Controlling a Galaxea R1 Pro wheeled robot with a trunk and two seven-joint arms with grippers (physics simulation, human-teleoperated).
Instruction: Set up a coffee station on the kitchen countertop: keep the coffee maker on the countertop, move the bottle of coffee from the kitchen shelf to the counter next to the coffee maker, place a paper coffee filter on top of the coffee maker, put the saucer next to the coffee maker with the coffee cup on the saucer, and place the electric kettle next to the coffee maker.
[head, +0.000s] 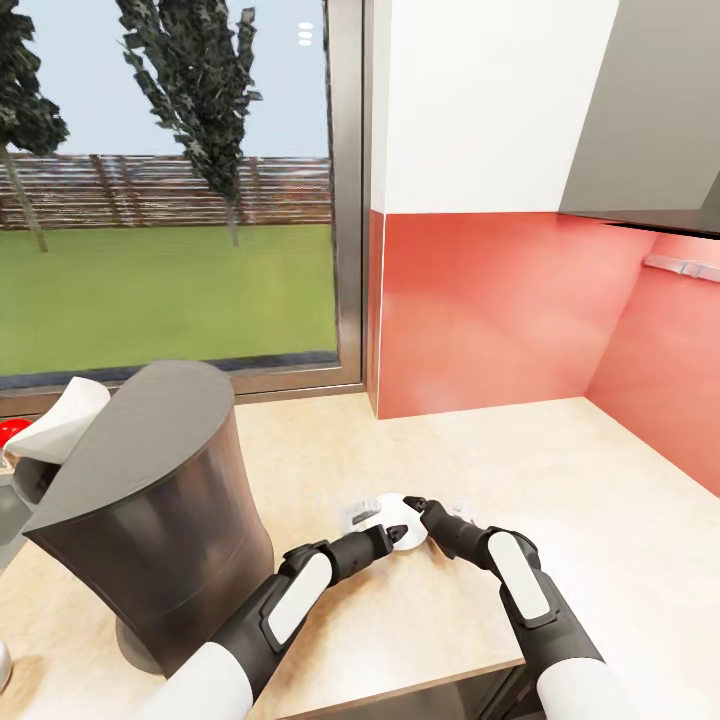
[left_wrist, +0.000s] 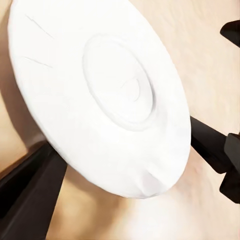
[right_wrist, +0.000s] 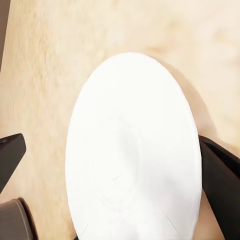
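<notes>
Both grippers met at the saucer in the lower centre of the head view. The left gripper had its fingers spread wide either side of the plate's rim; the right gripper likewise straddled it with fingers apart. Whether either actually pinched it could not be told. The saucer lay on the countertop, right of the coffee maker at lower left.
</notes>
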